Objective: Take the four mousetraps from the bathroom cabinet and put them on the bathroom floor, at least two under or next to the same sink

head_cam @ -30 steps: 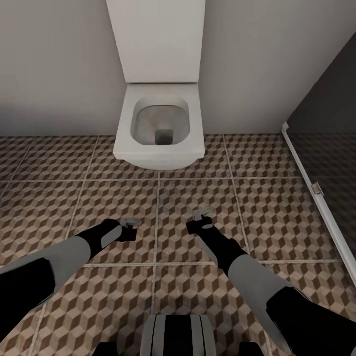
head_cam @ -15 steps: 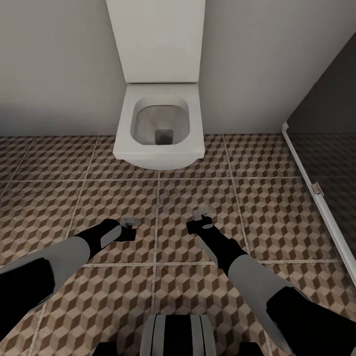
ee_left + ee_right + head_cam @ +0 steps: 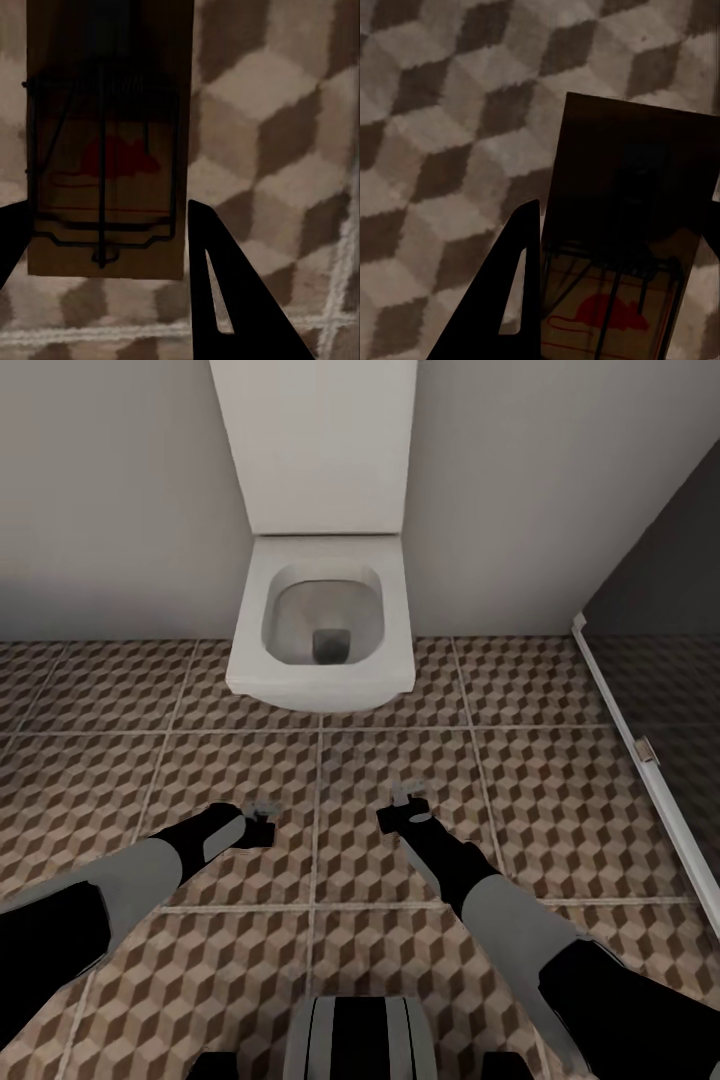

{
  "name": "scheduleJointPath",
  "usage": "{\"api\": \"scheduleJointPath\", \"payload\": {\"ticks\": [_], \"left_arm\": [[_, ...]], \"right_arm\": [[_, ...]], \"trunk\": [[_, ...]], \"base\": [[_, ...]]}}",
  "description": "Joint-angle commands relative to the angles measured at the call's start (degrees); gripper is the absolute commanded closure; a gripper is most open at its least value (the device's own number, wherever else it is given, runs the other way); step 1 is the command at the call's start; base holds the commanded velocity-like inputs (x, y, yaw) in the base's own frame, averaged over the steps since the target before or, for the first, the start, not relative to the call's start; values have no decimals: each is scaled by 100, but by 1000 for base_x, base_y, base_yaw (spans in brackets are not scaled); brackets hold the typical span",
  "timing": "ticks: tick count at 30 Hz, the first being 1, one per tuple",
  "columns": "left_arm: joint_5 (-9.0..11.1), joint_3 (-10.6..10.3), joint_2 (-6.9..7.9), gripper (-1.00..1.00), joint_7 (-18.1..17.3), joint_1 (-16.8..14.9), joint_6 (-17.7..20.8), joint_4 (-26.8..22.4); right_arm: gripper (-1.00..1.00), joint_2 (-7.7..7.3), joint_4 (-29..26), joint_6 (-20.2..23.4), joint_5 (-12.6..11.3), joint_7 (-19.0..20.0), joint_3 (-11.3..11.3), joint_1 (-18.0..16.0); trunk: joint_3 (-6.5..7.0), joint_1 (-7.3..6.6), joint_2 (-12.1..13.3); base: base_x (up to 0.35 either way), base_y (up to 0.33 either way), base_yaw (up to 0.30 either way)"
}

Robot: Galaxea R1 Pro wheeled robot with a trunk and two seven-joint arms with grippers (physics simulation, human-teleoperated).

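My left gripper [image 3: 264,812] hangs low over the bathroom floor [image 3: 230,765], shut on a mousetrap [image 3: 105,150], a brown wooden board with dark wire and a red spot. One dark finger [image 3: 225,300] presses its edge. My right gripper [image 3: 409,802] is level with it, shut on a second mousetrap [image 3: 622,247], whose red spot sits near the finger [image 3: 506,300]. Both traps are held above the cube-patterned tiles [image 3: 442,135]. The cabinet and the sink are out of view.
A white wall-hung toilet [image 3: 320,630] with its tall cistern panel [image 3: 312,445] stands straight ahead against the grey wall. A dark glass partition with a white frame [image 3: 640,760] runs along the right. Open tiles lie to the left and between the arms.
The head camera has shifted slightly, so the toilet looks a little lower and larger. Both arms hold their places with the traps still gripped.
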Motion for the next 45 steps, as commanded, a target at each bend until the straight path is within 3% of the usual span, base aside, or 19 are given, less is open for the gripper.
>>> {"api": "scheduleJointPath", "payload": {"ticks": [1, 13, 40, 45], "left_arm": [[40, -31, 8, 100, 59, -3, 16, -25], [36, -31, -1, 100, 59, -3, 16, -25], [40, -31, -1, 100, 57, -3, 16, -25], [40, -37, -1, 100, 56, -3, 16, -25]], "right_arm": [[100, -5, -8, 23, -68, -47, 48, -4], [100, -11, -2, 30, -68, -41, 53, -4], [100, 43, 97, 291, -67, -12, 31, -4], [100, 86, 105, 570, -65, -20, 30, -4]], "trunk": [[-4, 1, -1], [-4, 1, -1], [-4, 1, -1], [-4, 1, -1]], "base": [[215, 0, 0], [189, 0, 0], [6, 0, 0], [0, 0, 0]]}}
